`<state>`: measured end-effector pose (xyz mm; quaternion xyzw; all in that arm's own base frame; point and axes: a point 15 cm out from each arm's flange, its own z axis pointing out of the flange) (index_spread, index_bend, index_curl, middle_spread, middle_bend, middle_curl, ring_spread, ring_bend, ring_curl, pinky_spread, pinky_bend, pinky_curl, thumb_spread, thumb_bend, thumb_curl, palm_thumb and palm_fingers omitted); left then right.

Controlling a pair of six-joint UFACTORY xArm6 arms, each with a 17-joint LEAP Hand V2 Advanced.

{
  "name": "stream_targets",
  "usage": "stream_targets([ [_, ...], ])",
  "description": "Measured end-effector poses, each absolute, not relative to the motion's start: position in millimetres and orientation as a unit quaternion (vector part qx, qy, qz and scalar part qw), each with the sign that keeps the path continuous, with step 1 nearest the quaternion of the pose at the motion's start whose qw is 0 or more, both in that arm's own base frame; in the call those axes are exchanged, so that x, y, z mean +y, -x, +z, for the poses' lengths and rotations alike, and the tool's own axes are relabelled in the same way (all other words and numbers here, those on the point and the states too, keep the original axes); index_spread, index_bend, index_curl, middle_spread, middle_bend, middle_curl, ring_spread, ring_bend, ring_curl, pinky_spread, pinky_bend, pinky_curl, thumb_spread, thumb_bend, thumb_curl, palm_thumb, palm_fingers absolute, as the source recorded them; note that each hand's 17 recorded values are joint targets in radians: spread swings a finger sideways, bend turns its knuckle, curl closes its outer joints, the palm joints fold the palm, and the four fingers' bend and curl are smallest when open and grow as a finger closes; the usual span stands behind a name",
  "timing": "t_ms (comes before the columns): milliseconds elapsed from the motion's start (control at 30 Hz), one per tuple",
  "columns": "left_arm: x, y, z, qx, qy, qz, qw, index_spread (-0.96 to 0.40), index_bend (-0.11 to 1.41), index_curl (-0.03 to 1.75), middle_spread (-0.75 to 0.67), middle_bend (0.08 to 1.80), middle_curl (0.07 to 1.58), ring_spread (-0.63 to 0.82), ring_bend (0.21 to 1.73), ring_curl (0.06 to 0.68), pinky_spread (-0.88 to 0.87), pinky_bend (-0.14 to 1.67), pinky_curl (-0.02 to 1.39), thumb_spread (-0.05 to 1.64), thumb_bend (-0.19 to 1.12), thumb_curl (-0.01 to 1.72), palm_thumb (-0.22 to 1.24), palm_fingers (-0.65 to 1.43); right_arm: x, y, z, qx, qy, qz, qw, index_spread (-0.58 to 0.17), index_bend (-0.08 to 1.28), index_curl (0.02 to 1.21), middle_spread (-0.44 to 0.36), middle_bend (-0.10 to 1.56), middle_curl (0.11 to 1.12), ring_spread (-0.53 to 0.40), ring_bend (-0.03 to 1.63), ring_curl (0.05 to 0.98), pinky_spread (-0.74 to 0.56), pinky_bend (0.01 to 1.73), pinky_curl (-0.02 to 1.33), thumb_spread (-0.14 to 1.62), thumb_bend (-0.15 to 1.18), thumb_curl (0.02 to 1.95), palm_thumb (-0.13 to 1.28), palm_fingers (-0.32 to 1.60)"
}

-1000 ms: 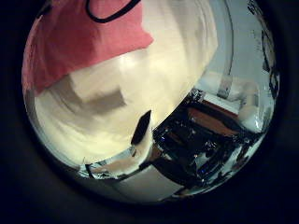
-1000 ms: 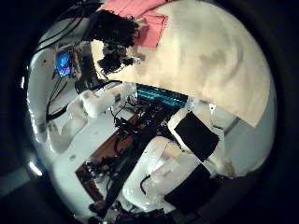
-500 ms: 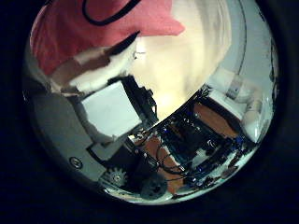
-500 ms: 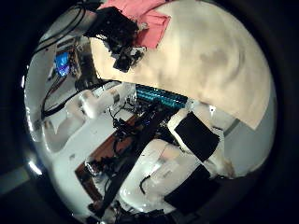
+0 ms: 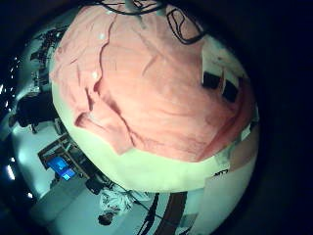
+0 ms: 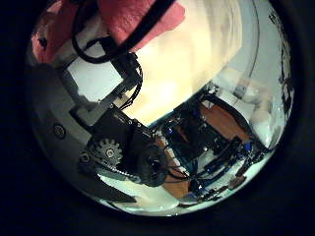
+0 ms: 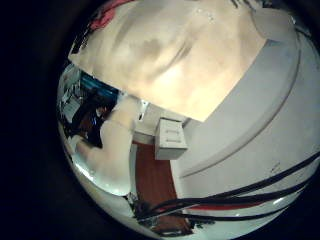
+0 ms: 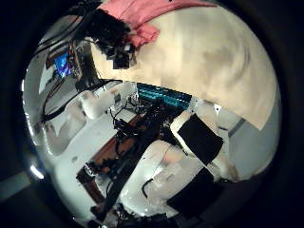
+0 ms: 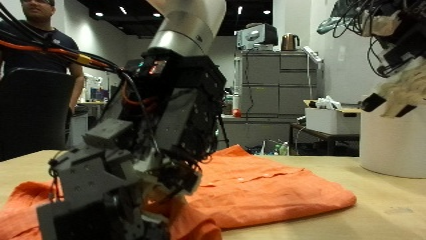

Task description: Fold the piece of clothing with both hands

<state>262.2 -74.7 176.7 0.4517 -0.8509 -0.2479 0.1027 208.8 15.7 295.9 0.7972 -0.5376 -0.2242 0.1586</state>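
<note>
One black-and-white robot hand low on an orange garment, the other raised clear.

Nearest, the left hand (image 9: 133, 170) blocks much of the crumpled orange cloth shirt (image 9: 273, 185), its fingers down on the fabric; whether they grip it I cannot tell. The shirt lies spread on the pale wooden desk (image 9: 386, 215). Beyond the shirt, the right hand (image 9: 397, 60) hangs high, fingers loosely curled, holding nothing. Behind the shirt stands a grey metal cabinet (image 9: 273, 95).

Low table-level camera; palm views above shirt (image 9: 266, 185).
</note>
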Motion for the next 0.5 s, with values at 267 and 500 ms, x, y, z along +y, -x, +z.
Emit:
stream_targets([
  [267,-30,-247,196,-0.844,-0.465,-0.234,0.132,-0.63,0.4,0.85,-0.53,0.99,0.89,-0.45,1.28,0.564,-0.74,0.84,0.56,0.97,-0.01,0.64,0.85,1.0,14,-238,266,-0.543,-0.809,-0.186,0.13,-0.265,0.17,0.31,0.036,0.2,0.33,0.187,0.25,0.27,0.36,0.21,0.32,1.34,0.0,0.31,0.74,0.27],
  [500,-19,-238,206,-0.842,-0.478,-0.218,0.122,-0.65,0.38,0.99,-0.54,0.99,0.95,-0.44,1.3,0.569,-0.73,0.86,0.59,0.97,-0.02,0.67,0.84,0.96,17,-270,226,-0.538,-0.814,-0.178,0.131,-0.261,0.15,0.3,0.029,0.19,0.33,0.17,0.28,0.277,0.32,0.21,0.32,1.21,-0.02,0.34,0.74,0.24],
])
